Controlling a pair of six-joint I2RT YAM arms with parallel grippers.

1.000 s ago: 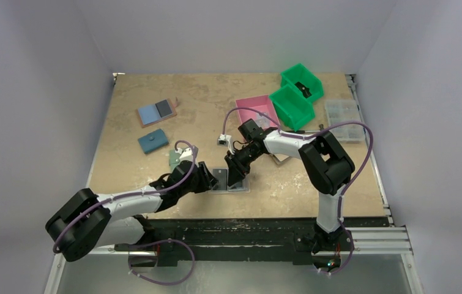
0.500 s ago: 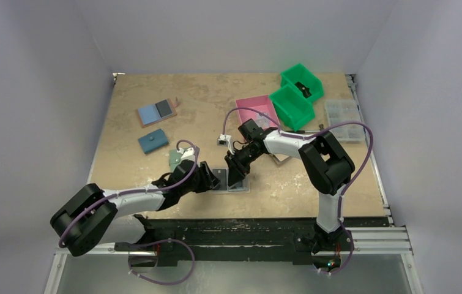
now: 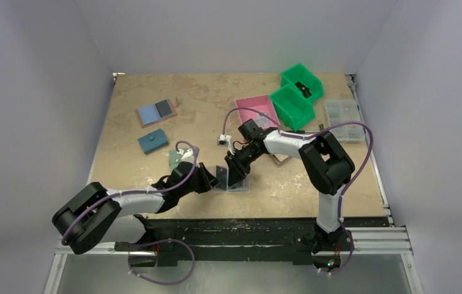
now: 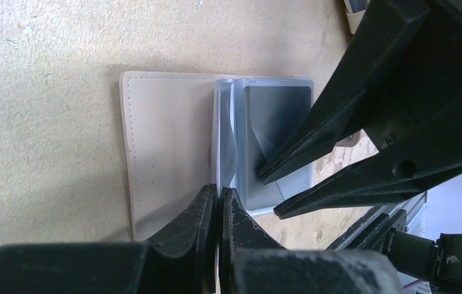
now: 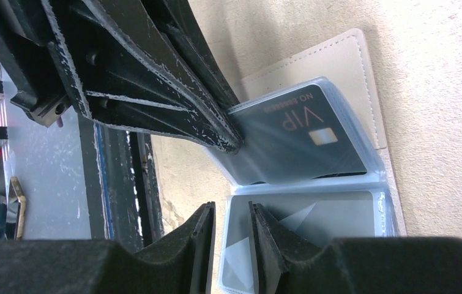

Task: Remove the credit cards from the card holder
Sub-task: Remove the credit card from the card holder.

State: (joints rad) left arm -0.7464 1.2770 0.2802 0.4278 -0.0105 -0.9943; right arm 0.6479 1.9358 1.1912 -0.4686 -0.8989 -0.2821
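The card holder [image 4: 161, 141] lies open on the table near the front edge, its beige lining facing up. My left gripper [image 4: 218, 193] is shut on the near edge of a clear plastic sleeve [image 4: 225, 141], which stands up from the fold. That raised sleeve holds a black credit card marked VIP [image 5: 301, 138]. A grey card [image 5: 320, 220] lies flat in the sleeve below. My right gripper [image 5: 231, 211] is open and straddles the flat sleeve's edge, with one finger over the sleeve and the other over bare table. In the top view the two grippers [image 3: 213, 179] [image 3: 235, 177] meet over the holder.
A second holder with blue and black panels [image 3: 156, 112] and a small blue pouch [image 3: 153, 141] lie at the back left. A pale green card [image 3: 174, 159] sits by the left arm. A pink bin [image 3: 257, 111], two green bins [image 3: 291, 105] and a clear parts box [image 3: 343, 119] stand at the back right.
My left gripper has reached further right and closed on the sleeve, which now stands raised. The right arm has not moved.
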